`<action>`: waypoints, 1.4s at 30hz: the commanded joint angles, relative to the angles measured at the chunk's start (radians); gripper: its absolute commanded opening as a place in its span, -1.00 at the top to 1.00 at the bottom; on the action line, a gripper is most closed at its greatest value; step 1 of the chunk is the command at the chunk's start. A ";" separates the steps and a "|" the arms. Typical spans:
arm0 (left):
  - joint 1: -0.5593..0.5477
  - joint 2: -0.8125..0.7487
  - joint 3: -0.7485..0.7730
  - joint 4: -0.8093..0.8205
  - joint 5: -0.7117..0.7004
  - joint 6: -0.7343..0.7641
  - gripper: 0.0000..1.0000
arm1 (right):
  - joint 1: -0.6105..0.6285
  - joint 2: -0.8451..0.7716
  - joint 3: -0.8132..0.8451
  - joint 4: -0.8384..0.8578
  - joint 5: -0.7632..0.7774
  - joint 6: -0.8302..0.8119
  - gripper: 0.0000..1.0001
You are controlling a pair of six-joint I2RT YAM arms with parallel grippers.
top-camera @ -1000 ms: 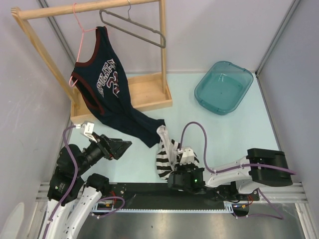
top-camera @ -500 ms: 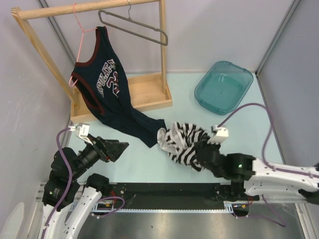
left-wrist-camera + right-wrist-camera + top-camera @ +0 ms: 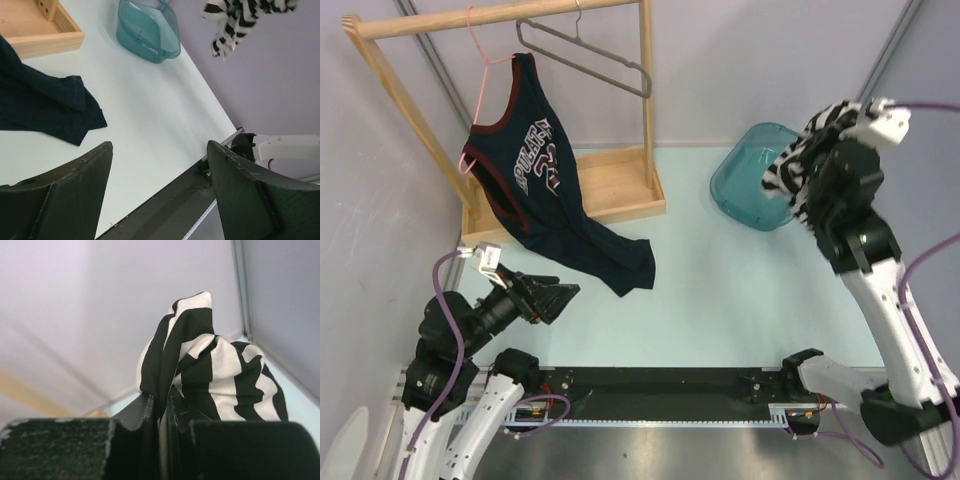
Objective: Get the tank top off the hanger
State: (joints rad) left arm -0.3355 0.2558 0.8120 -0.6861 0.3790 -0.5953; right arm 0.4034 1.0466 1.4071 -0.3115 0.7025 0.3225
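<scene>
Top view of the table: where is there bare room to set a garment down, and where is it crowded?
Bare: the wide stretch of table between the hem of the navy tank top, the teal bin and the near rail. Crowded: the left, where the tank top trails off the wooden rack beside the open left gripper.

I see teal bin (image 3: 745,185) at far right on pale table (image 3: 740,290) | wooden rack (image 3: 615,190) at far left, well apart from the bin

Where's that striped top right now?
The striped top hangs at the far right of the overhead view, pinched in the right gripper above the teal bin.
</scene>
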 commanded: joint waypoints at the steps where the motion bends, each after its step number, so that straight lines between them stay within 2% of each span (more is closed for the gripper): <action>1: -0.002 -0.001 0.049 0.048 0.043 0.023 -0.62 | -0.164 0.209 0.165 0.067 -0.224 -0.079 1.00; 6: -0.002 -0.018 0.053 0.040 0.047 0.041 -0.63 | -0.264 0.436 0.299 0.063 -0.307 -0.036 1.00; 10: -0.002 -0.004 0.058 0.036 0.049 0.064 -0.64 | -0.275 0.565 0.334 0.115 -0.377 0.000 1.00; 13: -0.002 0.000 0.061 0.030 0.041 0.081 -0.64 | -0.267 0.673 0.369 0.073 -0.432 0.026 0.93; 15: -0.002 -0.001 0.055 0.026 0.040 0.084 -0.64 | -0.279 0.746 0.409 0.014 -0.455 0.085 0.43; 16: -0.002 -0.006 0.050 0.026 0.043 0.084 -0.64 | -0.284 0.768 0.423 -0.073 -0.445 0.102 0.29; 17: -0.002 -0.009 0.049 0.026 0.047 0.084 -0.65 | -0.290 0.805 0.455 -0.125 -0.422 0.119 -0.02; 19: -0.002 -0.012 0.050 0.017 0.040 0.091 -0.64 | -0.310 0.825 0.457 -0.229 -0.379 0.154 -0.30; 20: -0.002 -0.013 0.055 0.014 0.035 0.091 -0.64 | -0.316 0.829 0.449 -0.251 -0.385 0.162 -0.50; 22: -0.002 -0.010 0.072 0.011 0.029 0.091 -0.65 | -0.321 0.826 0.448 -0.323 -0.390 0.168 -0.58; 25: -0.002 -0.010 0.087 0.010 0.029 0.077 -0.65 | -0.314 0.762 0.399 -0.337 -0.385 0.145 -0.85; 28: -0.002 -0.023 0.095 -0.003 0.012 0.069 -0.65 | -0.293 0.684 0.369 -0.386 -0.373 0.125 -0.86; 31: -0.002 -0.026 0.110 -0.023 -0.031 0.083 -0.65 | -0.186 0.563 0.252 -0.380 -0.341 0.109 -0.89; 35: -0.002 0.013 0.130 -0.050 -0.106 0.117 -0.66 | 0.036 0.425 0.043 -0.370 -0.252 0.145 -0.92; 36: -0.002 0.042 0.150 -0.056 -0.130 0.123 -0.65 | 0.164 0.394 0.000 -0.356 -0.191 0.179 -0.93; 38: -0.002 0.083 0.168 -0.059 -0.193 0.137 -0.66 | 0.297 0.316 -0.143 -0.324 -0.126 0.205 -0.93; 39: -0.002 0.106 0.190 -0.053 -0.209 0.143 -0.66 | 0.412 0.294 -0.180 -0.301 -0.114 0.266 -0.94; 42: -0.002 0.215 0.245 -0.026 -0.267 0.155 -0.67 | 0.564 0.213 -0.344 -0.230 -0.133 0.363 -0.94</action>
State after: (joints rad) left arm -0.3355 0.3519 0.9813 -0.7460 0.2287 -0.4854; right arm 0.8318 1.3510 1.2144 -0.6094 0.4938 0.5381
